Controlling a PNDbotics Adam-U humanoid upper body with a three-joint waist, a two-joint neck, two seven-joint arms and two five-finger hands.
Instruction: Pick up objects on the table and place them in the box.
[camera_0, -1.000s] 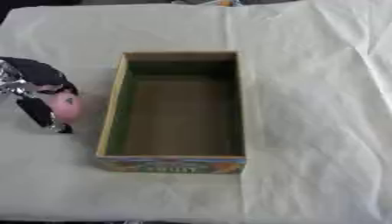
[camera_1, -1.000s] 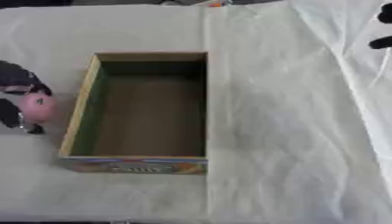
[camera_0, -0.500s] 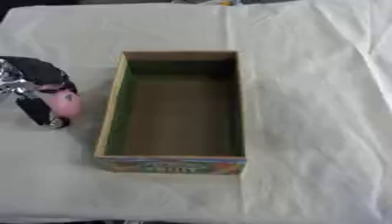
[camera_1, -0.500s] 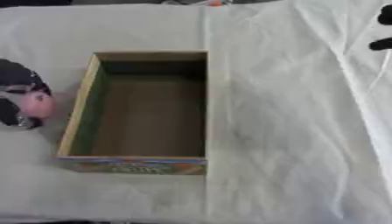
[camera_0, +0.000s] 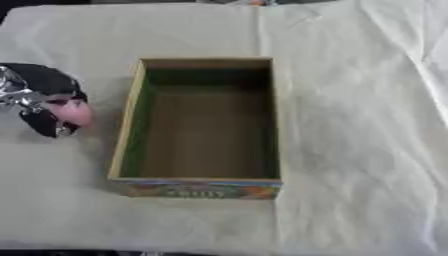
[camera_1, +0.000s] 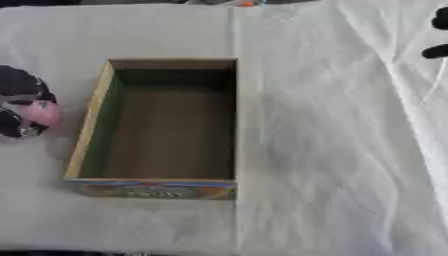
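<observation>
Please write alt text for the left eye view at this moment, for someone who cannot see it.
The robot's left hand, black and silver, is curled round a small pink object at the left edge, just left of an open cardboard box. The box looks empty and sits on a table covered in a wrinkled white cloth.

Showing one open cardboard box, one pink object, one robot hand: left hand.
</observation>
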